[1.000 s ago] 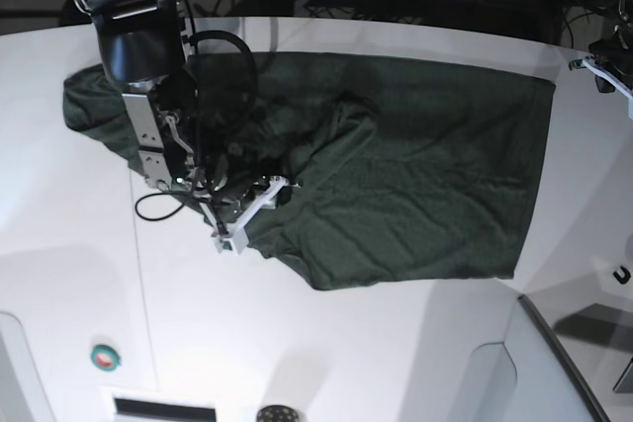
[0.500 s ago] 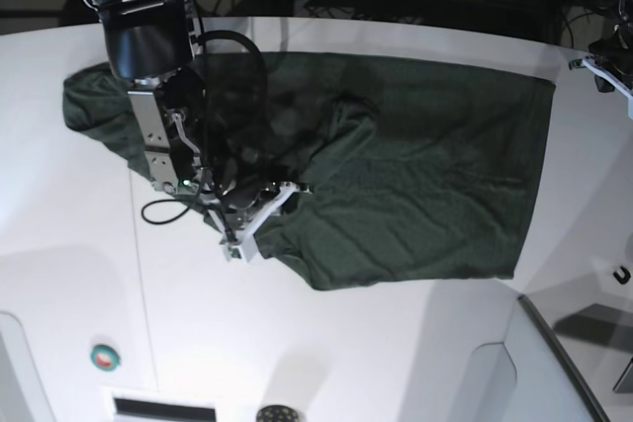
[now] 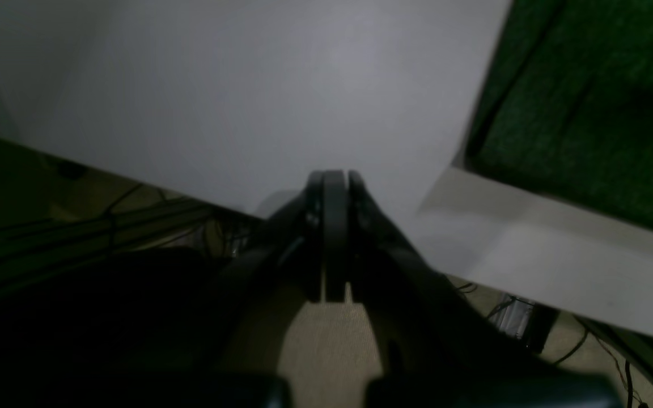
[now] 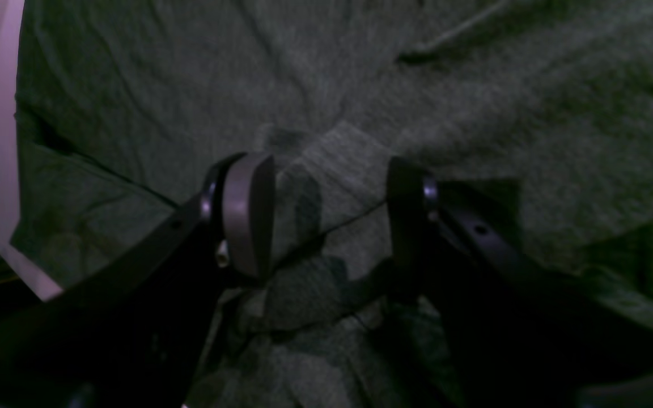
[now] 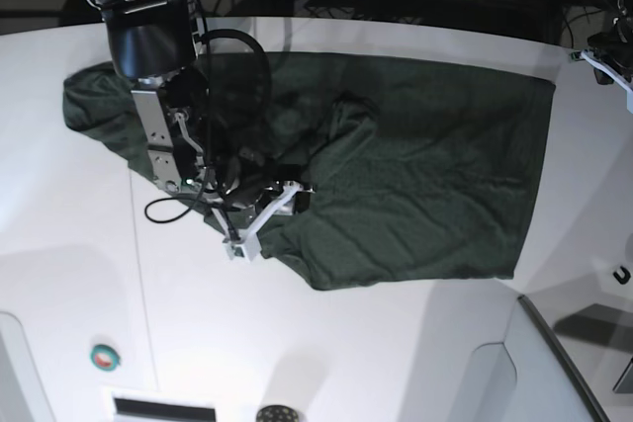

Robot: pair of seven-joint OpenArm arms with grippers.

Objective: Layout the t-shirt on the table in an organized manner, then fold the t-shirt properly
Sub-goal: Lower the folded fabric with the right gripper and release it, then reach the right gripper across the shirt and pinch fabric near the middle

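In your left wrist view, the left gripper (image 3: 335, 238) has its jaws pressed together with nothing between them. It hangs over the edge of the table (image 3: 247, 96), and a corner of the t-shirt (image 3: 587, 107) lies off to its right, apart from it. This arm is not in play.

In your right wrist view, the right gripper (image 4: 326, 221) stands with its jaws apart, straddling a raised fold of the t-shirt (image 4: 360, 85). One grey pad (image 4: 247, 212) shows clearly; the cloth sits between and below the fingers, but no pinch is visible — nothing is held, as far as you can tell.

In the base view, the t-shirt (image 5: 415, 175) lies spread across the far half of the table (image 5: 346, 343), its long axis running left to right. The right side looks flat; the left part is bunched under the right gripper (image 5: 262, 214), which is plainly the nearer arm. The left gripper (image 5: 605, 64) sits at the far right edge. The next move likely depends on that fold directly beneath the open jaws.

The white tabletop is smooth, so cloth should slide easily. There is open surface toward you, a small green disc (image 5: 104, 355) near the front left, and cables behind the table.
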